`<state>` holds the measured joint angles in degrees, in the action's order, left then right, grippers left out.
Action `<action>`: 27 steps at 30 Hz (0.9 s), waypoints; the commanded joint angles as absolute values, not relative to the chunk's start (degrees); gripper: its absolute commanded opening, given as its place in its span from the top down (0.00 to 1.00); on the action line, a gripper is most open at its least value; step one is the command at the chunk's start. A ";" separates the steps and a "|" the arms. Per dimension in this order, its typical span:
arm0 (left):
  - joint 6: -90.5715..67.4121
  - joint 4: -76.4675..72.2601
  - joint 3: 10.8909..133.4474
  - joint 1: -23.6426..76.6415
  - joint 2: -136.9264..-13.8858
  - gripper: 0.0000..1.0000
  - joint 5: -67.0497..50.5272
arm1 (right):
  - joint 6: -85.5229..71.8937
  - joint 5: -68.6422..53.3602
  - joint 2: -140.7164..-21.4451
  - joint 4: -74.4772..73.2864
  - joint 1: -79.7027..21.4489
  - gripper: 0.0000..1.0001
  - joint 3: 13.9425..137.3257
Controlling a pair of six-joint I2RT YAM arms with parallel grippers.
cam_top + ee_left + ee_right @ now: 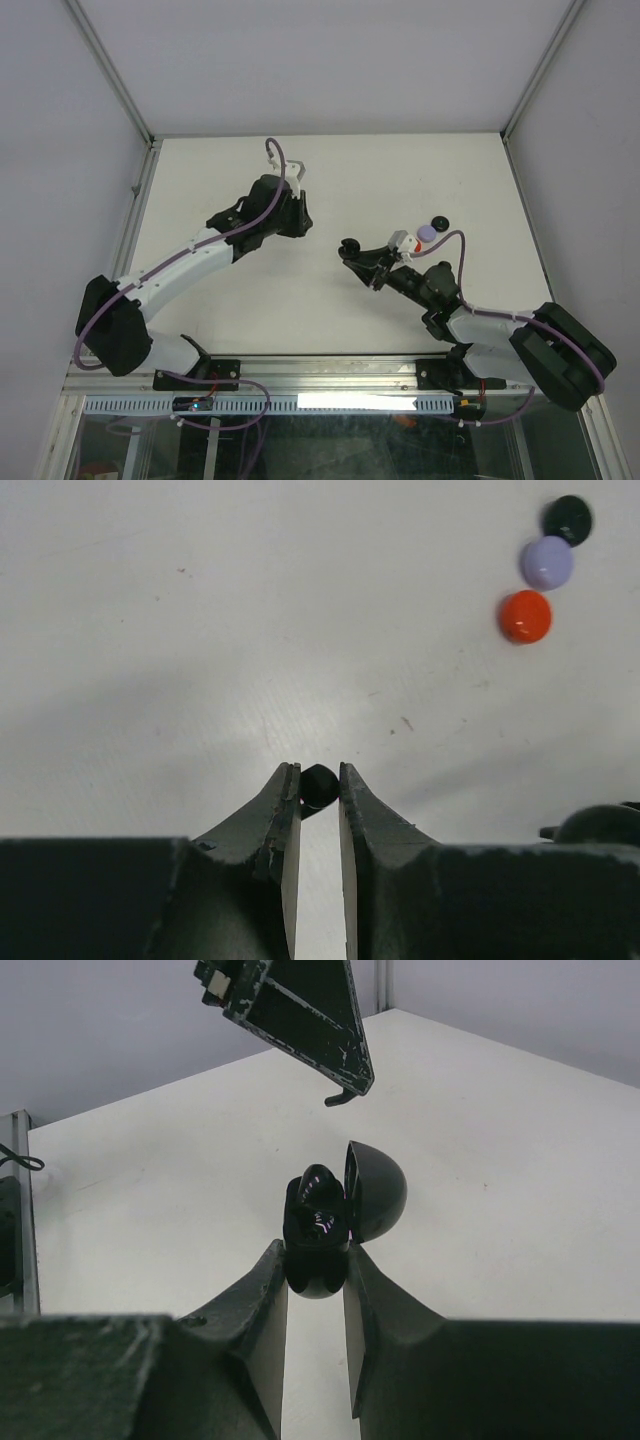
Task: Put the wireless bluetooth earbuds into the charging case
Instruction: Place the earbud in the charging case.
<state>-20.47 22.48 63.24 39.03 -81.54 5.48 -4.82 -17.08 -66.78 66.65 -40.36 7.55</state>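
**Black earbud pinched on the left, open case held on the right**

The left gripper [318, 770] was closed on a tiny black earbud [318, 786], which sat pinched between the very tips of its fingers. The white table [200, 630] lay below, and the bud was held well clear of it.

The right gripper [315, 1252] was clamped on the black charging case [316, 1222], squeezing the rounded lower body from both sides. The case's domed lid [378, 1192] stood swung open to the right, and the glossy hollow inside faced up.

In the overhead view the two grippers were apart, the left one farther back on the table and the case nearer its middle.

Three closed round cases lay in a tight row: a red case [525, 616], a lavender case [547, 562] and a black closed case [567, 518].
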 commanded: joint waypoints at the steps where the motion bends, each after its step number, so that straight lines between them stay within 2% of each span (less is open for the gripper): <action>1: -21.69 13.21 60.83 39.37 -74.92 0.86 -1.59 | -4.57 -17.59 -66.54 70.22 -40.38 1.00 11.36; 10: -22.69 3.30 55.77 39.32 -67.60 0.86 -13.73 | -2.03 -17.94 -67.89 69.57 -40.35 1.00 14.62; 15: -25.19 -3.17 53.56 39.64 -65.78 0.96 -20.12 | -1.09 -17.67 -70.99 73.76 -40.42 1.00 15.49; 22: -28.81 -12.42 49.87 42.07 -63.73 0.99 -20.08 | -1.25 -18.49 -81.49 93.28 -40.52 1.00 14.34; 27: -31.52 -17.04 47.58 44.11 -65.19 0.98 -17.71 | -1.16 -18.64 -83.57 93.96 -41.07 1.00 15.53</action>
<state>-28.42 -9.17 48.84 42.81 -65.45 -18.39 -2.20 -18.35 -83.33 83.77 -40.47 13.54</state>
